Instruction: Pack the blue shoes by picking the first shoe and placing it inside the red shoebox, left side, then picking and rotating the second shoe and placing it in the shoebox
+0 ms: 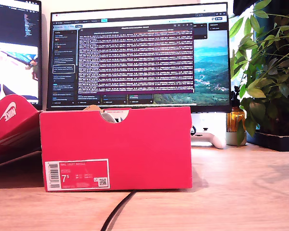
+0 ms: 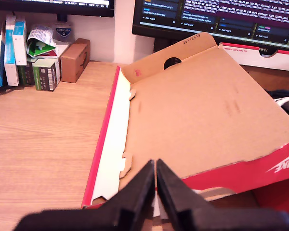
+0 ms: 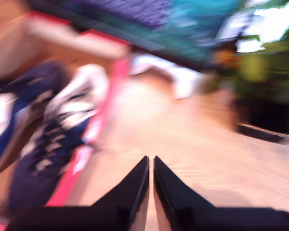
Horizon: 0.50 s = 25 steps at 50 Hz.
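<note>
The red shoebox [image 1: 118, 147] stands mid-table in the exterior view, with its notch on top and its white label low towards the exterior view's left. Neither gripper shows in that view. The blurred second wrist view shows both blue shoes [image 3: 48, 139] lying side by side inside the red shoebox's wall [image 3: 103, 113]. My second gripper [image 3: 151, 163] is shut and empty over bare table beside the box. My first gripper [image 2: 155, 166] is shut and empty, just above the open lid [image 2: 207, 106] and its brown inside. A dark and white bit of a shoe [image 2: 284, 98] peeks past the lid.
The lid with a white swoosh [image 1: 9, 118] leans at the exterior view's left. Behind the box are a wide monitor [image 1: 139, 53], a white controller [image 1: 209, 139] and a plant [image 1: 269, 72]. A black cable [image 1: 118, 211] runs forward. Small cartons [image 2: 43, 57] stand past the lid.
</note>
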Tool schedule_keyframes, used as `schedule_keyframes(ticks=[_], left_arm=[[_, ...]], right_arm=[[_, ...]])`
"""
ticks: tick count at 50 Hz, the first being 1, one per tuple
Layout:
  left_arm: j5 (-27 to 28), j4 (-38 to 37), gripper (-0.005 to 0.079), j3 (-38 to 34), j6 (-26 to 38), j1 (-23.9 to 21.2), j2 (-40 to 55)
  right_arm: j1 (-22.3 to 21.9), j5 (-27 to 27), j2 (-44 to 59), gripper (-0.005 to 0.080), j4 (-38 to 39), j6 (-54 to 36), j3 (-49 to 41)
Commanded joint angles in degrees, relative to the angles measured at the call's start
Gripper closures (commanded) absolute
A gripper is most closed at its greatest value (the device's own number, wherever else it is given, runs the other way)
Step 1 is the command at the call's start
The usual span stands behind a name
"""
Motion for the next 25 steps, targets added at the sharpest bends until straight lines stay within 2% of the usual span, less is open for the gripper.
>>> schedule_keyframes(ticks=[1, 8, 25], left_arm=[[0.3, -0.2, 0.0763, -2.2, 0.4, -0.2, -0.5], [0.3, -0.2, 0.0763, -2.2, 0.4, -0.2, -0.5], [0.3, -0.2, 0.0763, -2.2, 0.4, -0.2, -0.5]], right_arm=[[0.1, 3.1, -2.1, 0.0753, 0.7, 1.7, -3.5], [0.1, 8.1, -7.6, 0.0753, 3.8, 3.1, -9.2], [0.1, 7.3, -19.6, 0.0753, 13.7, 3.0, -25.0]])
